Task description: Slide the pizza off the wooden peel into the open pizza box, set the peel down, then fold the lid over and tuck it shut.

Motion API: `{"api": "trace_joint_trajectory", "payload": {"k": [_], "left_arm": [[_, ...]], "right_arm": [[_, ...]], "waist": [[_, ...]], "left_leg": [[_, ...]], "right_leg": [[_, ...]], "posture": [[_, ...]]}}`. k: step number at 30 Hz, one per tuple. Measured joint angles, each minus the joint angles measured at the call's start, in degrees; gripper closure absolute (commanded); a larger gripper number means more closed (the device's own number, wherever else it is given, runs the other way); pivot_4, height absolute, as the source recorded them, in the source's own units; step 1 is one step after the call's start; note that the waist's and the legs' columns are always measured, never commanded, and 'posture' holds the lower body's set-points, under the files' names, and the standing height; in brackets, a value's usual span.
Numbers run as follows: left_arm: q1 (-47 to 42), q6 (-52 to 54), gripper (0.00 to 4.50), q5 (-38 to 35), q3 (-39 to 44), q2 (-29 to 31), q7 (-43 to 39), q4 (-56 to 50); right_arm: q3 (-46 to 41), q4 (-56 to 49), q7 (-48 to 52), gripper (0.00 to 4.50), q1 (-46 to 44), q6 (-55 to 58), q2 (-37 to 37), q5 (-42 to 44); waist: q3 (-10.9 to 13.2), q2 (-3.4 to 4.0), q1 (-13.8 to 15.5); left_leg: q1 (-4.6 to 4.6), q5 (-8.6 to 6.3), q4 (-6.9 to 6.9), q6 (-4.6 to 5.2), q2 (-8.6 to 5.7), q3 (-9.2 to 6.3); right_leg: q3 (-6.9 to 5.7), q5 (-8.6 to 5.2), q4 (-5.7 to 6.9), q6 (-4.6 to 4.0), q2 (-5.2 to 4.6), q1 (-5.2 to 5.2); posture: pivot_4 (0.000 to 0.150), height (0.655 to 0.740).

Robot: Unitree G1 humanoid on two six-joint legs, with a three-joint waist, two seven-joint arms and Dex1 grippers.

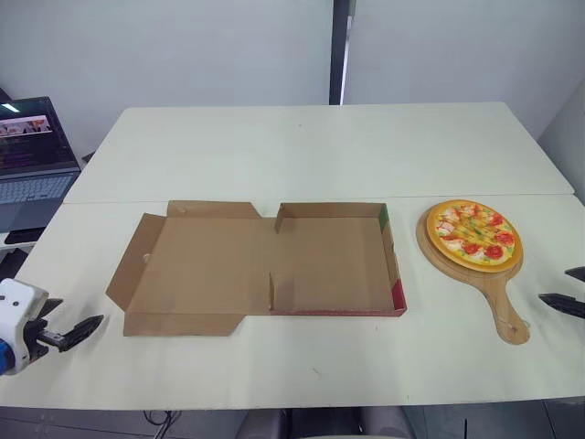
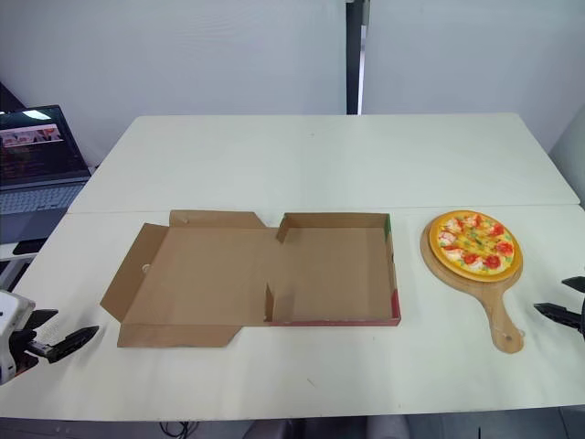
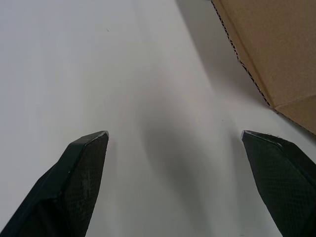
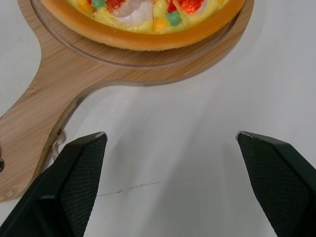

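A pizza [image 1: 474, 235] with red and yellow toppings lies on a round wooden peel [image 1: 505, 311] at the table's right side, its handle pointing toward the front edge. The open cardboard pizza box [image 1: 334, 265] lies flat mid-table, its lid [image 1: 196, 261] spread out to the left. My right gripper [image 1: 569, 288] hovers open just right of the peel's handle; in the right wrist view the right gripper [image 4: 170, 136] faces the peel [image 4: 59, 94] and the pizza [image 4: 143, 19] over bare table. My left gripper [image 1: 73, 318] is open, low near the front left, apart from the box's corner [image 3: 276, 49].
An open laptop [image 1: 32, 155] sits off the table's left side. The white table [image 1: 320, 146] stretches bare behind the box, with a seam running across its middle. Its front edge lies well clear of both grippers.
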Motion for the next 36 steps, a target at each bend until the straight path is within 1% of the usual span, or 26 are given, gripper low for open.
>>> {"api": "trace_joint_trajectory", "payload": {"k": [6, 13, 18, 20, 29, 32, 34, 36], "left_arm": [[-1.2, 0.5, 0.02, -1.5, -0.1, 0.8, -3.7, 1.8], [-2.4, 0.0, 0.02, -3.0, 0.6, 0.8, -4.3, 2.7], [-3.2, 0.2, 0.02, -3.6, 0.7, 1.2, -5.7, 4.7], [-3.3, 0.2, 0.02, -3.7, 0.7, 2.2, -7.6, 5.6], [-2.9, -0.4, 0.02, -4.0, 1.9, 2.7, -10.5, 5.5], [-3.0, 0.7, 0.02, -5.7, 2.3, 2.8, -12.1, 2.9], [-5.7, 3.0, 0.02, -7.5, 1.0, 2.8, -12.8, -1.7], [-9.3, 5.1, 0.02, -9.2, -2.0, 2.8, -13.1, -7.8]], "right_arm": [[0.0, -0.6, -1.4, 0.00, 0.6, -0.1, 0.0, -1.1], [-0.1, -1.0, -4.7, 0.00, 0.6, -1.0, 0.2, -1.3], [-0.1, -1.1, -5.6, 0.00, 1.0, -0.8, 0.2, -1.2], [-0.1, -1.1, -5.5, 0.00, 1.0, -0.5, 0.2, -1.0], [-0.6, -1.1, -5.8, 0.00, 1.0, -0.3, 0.5, -0.9], [-1.1, -1.1, -6.5, 0.00, 1.0, -0.9, 0.7, -0.9], [-2.3, -1.2, -7.4, 0.00, 0.9, -1.1, 1.3, -0.9], [-3.2, -2.4, -8.0, 0.00, 0.9, -1.0, 1.8, -0.3]], "waist": [[0.0, 0.00, 0.0], [0.0, 0.00, 0.0], [0.0, 0.00, 0.0], [0.0, 0.00, 0.0], [0.0, 0.01, 0.0], [0.0, 0.00, 0.0], [0.0, -0.04, 0.3], [0.0, -0.03, 0.8]], "left_leg": [[0.00, 0.00, 0.00, 0.00, -0.01, 0.01], [0.01, 0.00, 0.00, 0.00, 0.00, 0.01], [0.00, 0.00, 0.01, 0.00, 0.00, 0.01], [0.00, 0.00, 0.01, 0.00, 0.00, 0.01], [0.01, 0.00, 0.00, 0.00, 0.00, 0.02], [0.00, 0.00, 0.01, 0.00, -0.01, 0.03], [-0.02, 0.00, 0.05, 0.00, -0.01, -0.02], [-0.02, 0.00, 0.09, -0.01, -0.03, -0.03]], "right_leg": [[0.00, 0.00, 0.00, 0.00, 0.00, 0.00], [0.00, 0.00, 0.00, 0.00, 0.00, -0.01], [-0.01, 0.00, 0.01, 0.00, 0.00, 0.00], [-0.01, 0.00, 0.01, 0.00, 0.00, 0.00], [0.00, 0.00, 0.01, 0.00, 0.00, -0.01], [0.01, 0.01, 0.01, 0.01, 0.00, 0.00], [-0.01, 0.03, 0.00, 0.04, -0.01, 0.03], [0.00, 0.06, 0.00, 0.09, -0.02, 0.06]], "posture": [[0.150, 0.7400], [0.150, 0.7400], [0.150, 0.7400], [0.150, 0.7400], [0.150, 0.7400], [0.150, 0.7400], [0.150, 0.7400], [0.150, 0.7400]]}}
